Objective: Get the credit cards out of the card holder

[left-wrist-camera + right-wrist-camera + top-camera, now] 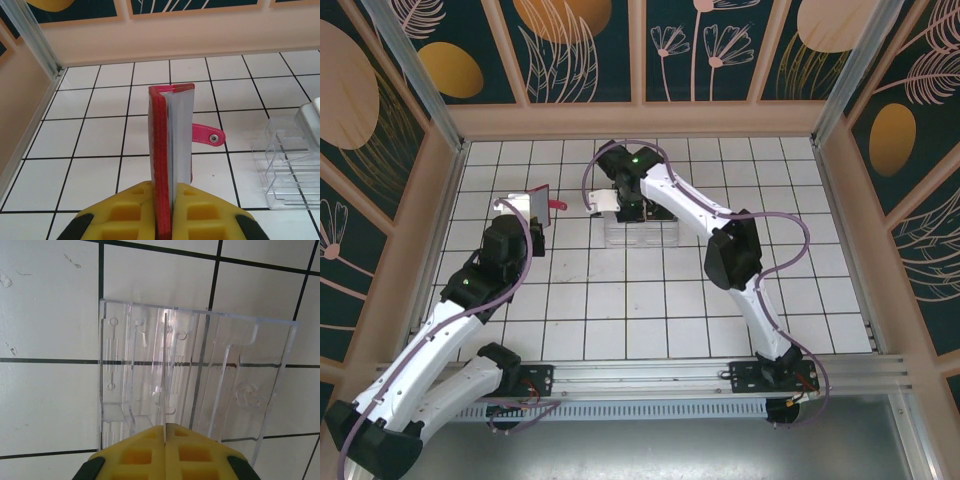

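Item: card holder [165,125], red, standing upright on its edge in the lower middle of the left wrist view. It is clamped narrow between the yellow fingers of the left gripper [170,192]. Its snap tab [209,135] hangs loose to the right, and pale grey leaves show at the open side. Seen from above, it sits toward the upper left of the tiled table [620,310], and looks lifted off the tiles, as far as I can judge. Item: one card [164,375], pale, seen edge-on as a thin line up the middle of the right wrist view, pinched in the closed right gripper [164,432]. Item: clear plastic tray [235,380], lying flat under that card. The card hangs over the tray's left half, either just above it or just touching; edge-on, I cannot tell which. Status: one card is out of the card holder and looks poised for setting down in the tray, so I would put the job at about half done. Outstanding: release of this card, then removal of any further card. Whether one sits among the grey pockets cannot be made out, since only their edges show. Card holder and tray stand near each other, not touching.
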You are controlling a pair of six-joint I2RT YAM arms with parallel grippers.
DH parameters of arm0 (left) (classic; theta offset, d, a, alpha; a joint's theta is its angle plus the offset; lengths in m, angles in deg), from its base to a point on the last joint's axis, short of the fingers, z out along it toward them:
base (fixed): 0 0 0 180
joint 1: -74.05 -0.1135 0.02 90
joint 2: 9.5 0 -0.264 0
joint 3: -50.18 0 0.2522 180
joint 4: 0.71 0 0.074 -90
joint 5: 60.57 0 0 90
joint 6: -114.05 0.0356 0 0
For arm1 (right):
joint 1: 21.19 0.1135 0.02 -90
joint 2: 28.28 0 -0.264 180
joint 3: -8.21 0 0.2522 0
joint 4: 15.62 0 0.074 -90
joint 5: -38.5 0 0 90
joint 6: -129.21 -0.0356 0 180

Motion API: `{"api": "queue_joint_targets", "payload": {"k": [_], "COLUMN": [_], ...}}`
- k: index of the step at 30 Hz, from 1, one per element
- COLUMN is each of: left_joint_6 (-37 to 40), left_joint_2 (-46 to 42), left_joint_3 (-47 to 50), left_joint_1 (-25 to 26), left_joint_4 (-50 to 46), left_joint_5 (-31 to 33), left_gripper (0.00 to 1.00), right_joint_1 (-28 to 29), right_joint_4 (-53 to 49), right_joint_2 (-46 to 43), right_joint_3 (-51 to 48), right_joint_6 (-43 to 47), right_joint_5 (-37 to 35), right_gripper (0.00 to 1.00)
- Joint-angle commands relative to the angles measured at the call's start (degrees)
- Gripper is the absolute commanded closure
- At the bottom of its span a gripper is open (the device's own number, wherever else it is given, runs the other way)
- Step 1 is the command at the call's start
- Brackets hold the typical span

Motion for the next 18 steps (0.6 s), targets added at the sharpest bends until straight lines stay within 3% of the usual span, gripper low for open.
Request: {"api": "queue_joint_targets", "payload": {"k": [1, 18], "left_joint_6": [1.3, 1.98], "left_joint_2": [-0.88, -0.58], "left_joint_3": [0.49, 0.76], "left_joint_1": [-0.24, -0.24], "left_joint_4": [2.12, 2.58], "left_joint_5": [0.95, -0.01], "left_gripper": [1.0, 1.0], "right_joint_1": [-0.28, 0.71], "right_joint_4": [-1.55, -0.97], "right_joint_2": [1.81, -1.11], "right_joint_3": [0.87, 3.63], "right_joint_6": [1.26, 0.35], "right_joint_5": [-1.04, -5.79], "right_gripper": [1.0, 1.0]}}
